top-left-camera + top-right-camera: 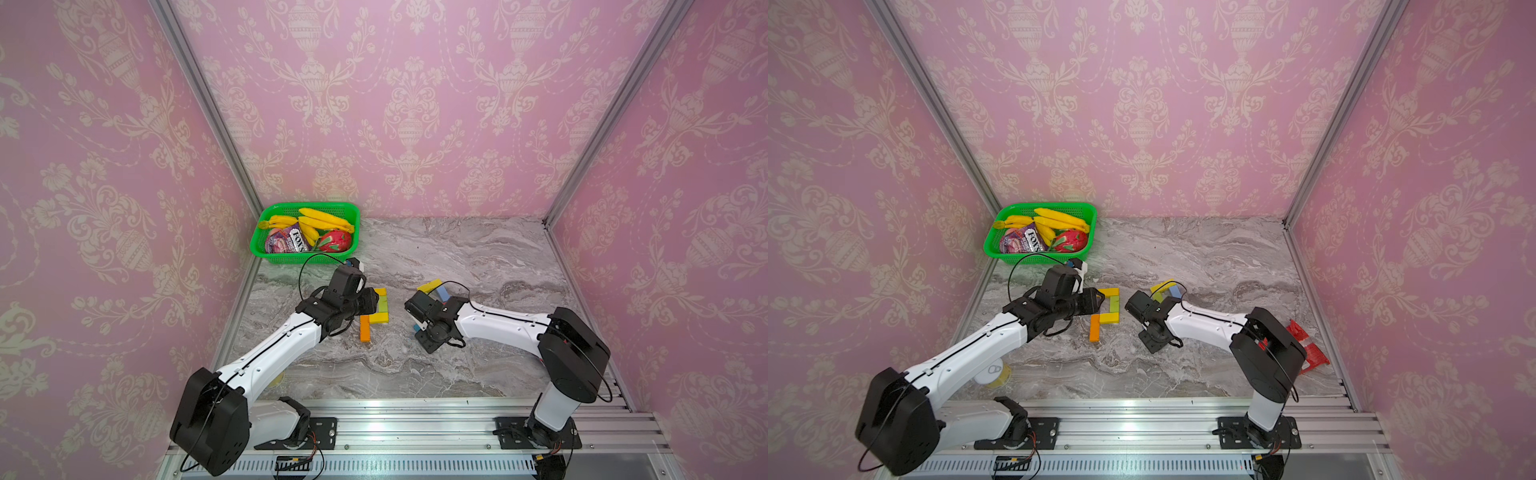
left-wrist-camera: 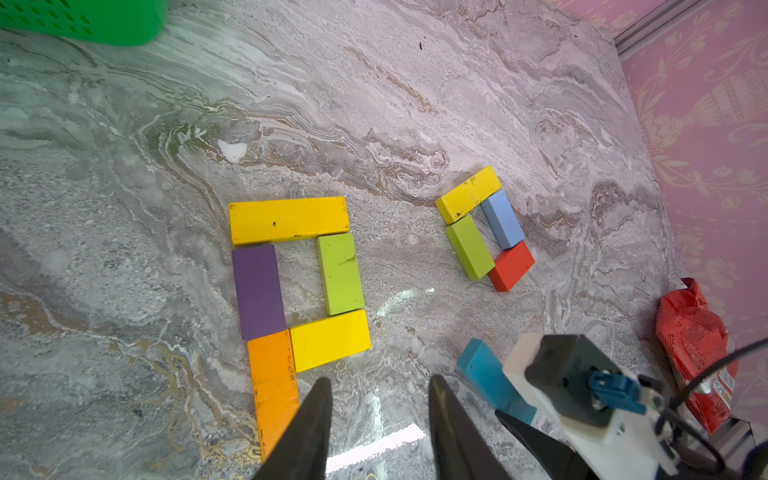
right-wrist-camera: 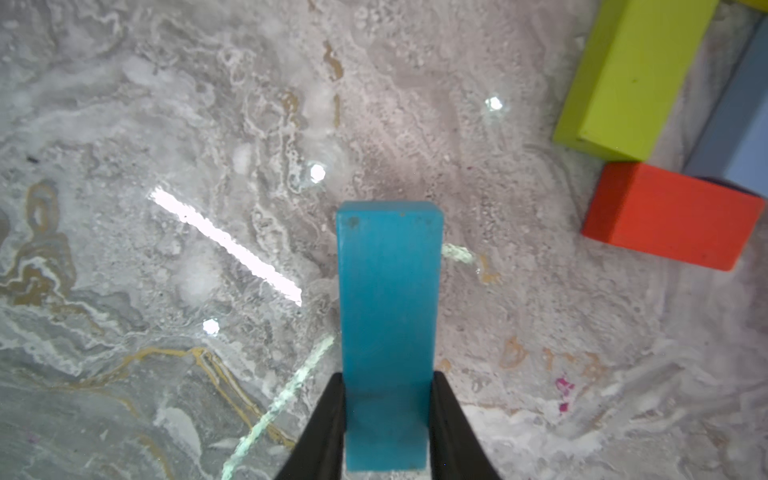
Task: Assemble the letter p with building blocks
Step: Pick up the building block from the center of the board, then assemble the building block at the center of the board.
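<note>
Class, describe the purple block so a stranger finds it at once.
Find the green basket in the far corner. Nearer the robot, five blocks form a P. Its stem holds the purple block, between a yellow block and an orange block, the only purple piece.

Three yellow blocks point(image 2: 289, 219), two lime point(image 2: 340, 272), and one each of purple point(image 2: 257, 291), orange point(image 2: 272, 374), light blue point(image 2: 503, 218), red point(image 2: 512, 266) and teal point(image 3: 388, 311): ten in all. One basket point(image 1: 291, 257), one red packet point(image 2: 694, 345).

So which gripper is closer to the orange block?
Left. The left gripper is open right beside the orange block; the right gripper is farther away, shut on a teal block.
</note>
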`<state>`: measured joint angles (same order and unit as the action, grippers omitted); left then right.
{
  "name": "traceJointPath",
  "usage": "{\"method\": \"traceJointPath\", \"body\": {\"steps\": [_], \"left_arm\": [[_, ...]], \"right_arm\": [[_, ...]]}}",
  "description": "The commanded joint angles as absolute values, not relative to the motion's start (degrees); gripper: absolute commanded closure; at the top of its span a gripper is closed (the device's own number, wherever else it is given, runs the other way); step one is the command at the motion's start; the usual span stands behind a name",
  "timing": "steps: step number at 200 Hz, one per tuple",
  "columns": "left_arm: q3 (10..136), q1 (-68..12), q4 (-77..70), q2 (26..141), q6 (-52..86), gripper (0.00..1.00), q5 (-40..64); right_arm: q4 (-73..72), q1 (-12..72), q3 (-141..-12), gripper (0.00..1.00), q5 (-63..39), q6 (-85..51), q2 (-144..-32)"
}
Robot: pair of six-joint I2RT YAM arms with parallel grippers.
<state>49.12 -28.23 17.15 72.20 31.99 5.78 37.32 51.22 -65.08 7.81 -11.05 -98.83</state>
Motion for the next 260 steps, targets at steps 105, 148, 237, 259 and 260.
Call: {"method": "traceJointPath", "body": {"steps": [105,148,237,259,260], "left_arm": [[51.4,-27.3,13.3,76.0,31.7,0.59,12.7],[51.9,-27.4,10.9,78.2,32.9,0.57,16.9],[53.1,-27.4,12.0,78.9,31.9,0.56,16.0],[53.1,-27.4,12.1,79.2,31.7,0.56,16.0],[53.1,-27.4,12.1,79.1,31.8,0.56,16.0]], "right_arm": [[37.9,44.6,-65.7,0.79,9.2,-18.3,-99.5],[36.3,44.1,-62.9,0.79,7.9,-18.4,-100.7],[34.4,43.3,-62.3,0.77,6.5,-18.2,-103.0],[34.7,43.1,-63.1,0.76,6.6,-18.0,-104.1],[34.7,43.1,-63.1,0.76,6.6,-18.0,-104.2]]}}
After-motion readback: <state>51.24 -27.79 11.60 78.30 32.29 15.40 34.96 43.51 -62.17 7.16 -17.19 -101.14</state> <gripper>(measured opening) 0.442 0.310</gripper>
